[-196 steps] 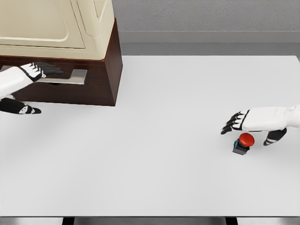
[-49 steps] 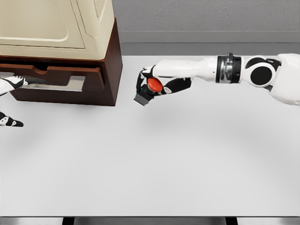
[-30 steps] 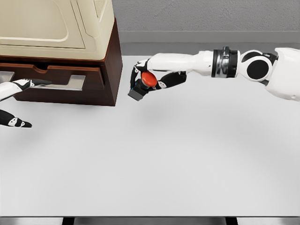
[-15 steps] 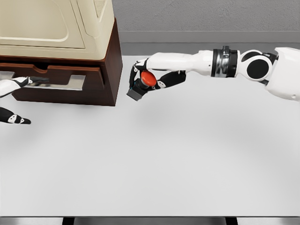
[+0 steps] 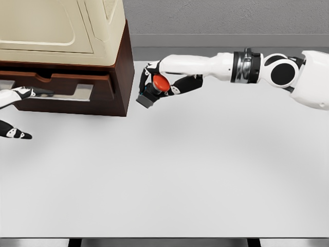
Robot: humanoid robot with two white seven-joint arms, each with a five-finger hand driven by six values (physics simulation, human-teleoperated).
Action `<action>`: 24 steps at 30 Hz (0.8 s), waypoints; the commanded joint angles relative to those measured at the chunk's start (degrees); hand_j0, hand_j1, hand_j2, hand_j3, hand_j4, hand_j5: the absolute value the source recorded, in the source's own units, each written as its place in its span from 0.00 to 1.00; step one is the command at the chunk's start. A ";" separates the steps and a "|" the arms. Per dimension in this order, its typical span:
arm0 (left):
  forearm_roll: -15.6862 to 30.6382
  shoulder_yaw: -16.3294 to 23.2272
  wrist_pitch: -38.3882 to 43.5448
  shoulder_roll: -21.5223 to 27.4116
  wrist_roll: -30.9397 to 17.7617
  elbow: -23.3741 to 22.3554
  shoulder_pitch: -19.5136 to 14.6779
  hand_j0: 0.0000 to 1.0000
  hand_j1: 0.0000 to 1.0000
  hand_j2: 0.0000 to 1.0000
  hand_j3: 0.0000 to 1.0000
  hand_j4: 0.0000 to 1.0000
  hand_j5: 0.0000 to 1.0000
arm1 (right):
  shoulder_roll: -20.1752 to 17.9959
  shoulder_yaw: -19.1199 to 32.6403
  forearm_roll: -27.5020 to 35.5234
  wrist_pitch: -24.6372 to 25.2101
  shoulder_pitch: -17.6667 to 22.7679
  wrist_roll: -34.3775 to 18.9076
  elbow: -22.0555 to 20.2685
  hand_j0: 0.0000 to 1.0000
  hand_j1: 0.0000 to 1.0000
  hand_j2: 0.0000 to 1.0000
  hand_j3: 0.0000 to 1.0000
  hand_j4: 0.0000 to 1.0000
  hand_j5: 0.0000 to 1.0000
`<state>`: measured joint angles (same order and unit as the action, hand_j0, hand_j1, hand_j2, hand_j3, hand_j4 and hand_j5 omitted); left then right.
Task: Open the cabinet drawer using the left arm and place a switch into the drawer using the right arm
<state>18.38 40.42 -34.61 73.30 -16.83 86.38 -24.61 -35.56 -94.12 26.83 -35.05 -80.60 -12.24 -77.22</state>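
At this moment your right hand was closed around the switch, red cap toward the palm and dark base pointing lower left, held above the table just right of the cabinet in the upper left of the frame; the drawer lay further left of the switch, so the carry had to go leftward around the cabinet's corner; your left hand sat at the left edge beside the drawer front, fingers at its handle
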 commanded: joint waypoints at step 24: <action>2.19 0.71 -0.39 7.64 -3.74 5.91 1.49 1.00 1.00 1.00 1.00 1.00 1.00 | 2.16 0.34 2.87 0.05 -0.53 0.03 0.49 0.40 0.40 0.40 0.40 0.40 0.40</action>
<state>20.21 41.03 -34.86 80.18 -20.28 91.86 -22.95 -33.95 -93.88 28.85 -35.05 -81.21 -12.25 -76.92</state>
